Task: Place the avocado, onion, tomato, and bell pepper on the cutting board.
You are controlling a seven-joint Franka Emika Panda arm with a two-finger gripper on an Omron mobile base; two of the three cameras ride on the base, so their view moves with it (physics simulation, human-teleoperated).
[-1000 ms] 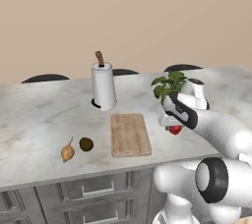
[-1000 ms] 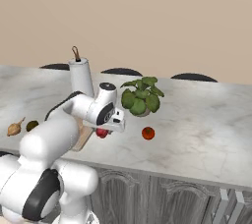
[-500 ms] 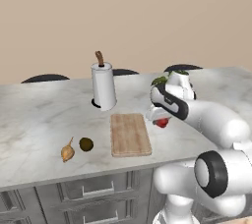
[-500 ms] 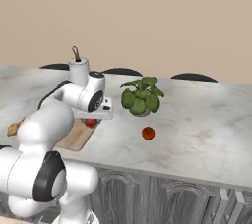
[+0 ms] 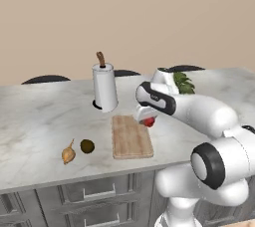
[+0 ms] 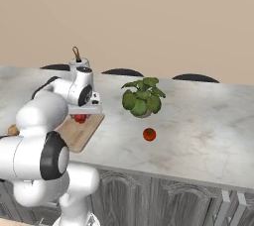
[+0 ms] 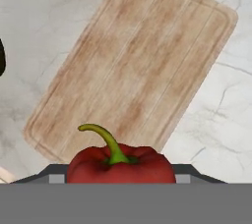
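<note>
A red bell pepper (image 7: 120,165) with a curved green stem sits between my gripper's (image 5: 147,119) jaws, which are shut on it. The pepper (image 5: 149,122) hangs just above the far right edge of the light-brown wooden cutting board (image 5: 130,136); the right base view shows that pepper (image 6: 80,118) and board (image 6: 79,133) too. From the hand view the bare board (image 7: 133,66) lies below. The dark green avocado (image 5: 87,146) and tan onion (image 5: 68,155) lie on the counter left of the board. To the right, below the plant, rests the tomato (image 6: 149,134).
A white paper towel roll (image 5: 105,89) on a holder stands behind the board. A leafy potted plant (image 6: 143,97) stands mid-counter, right of the board. The counter's front edge runs close below the board, avocado and onion.
The arm has swung left, carrying the bell pepper from beside the plant to above the board's right edge. Grip unchanged.
</note>
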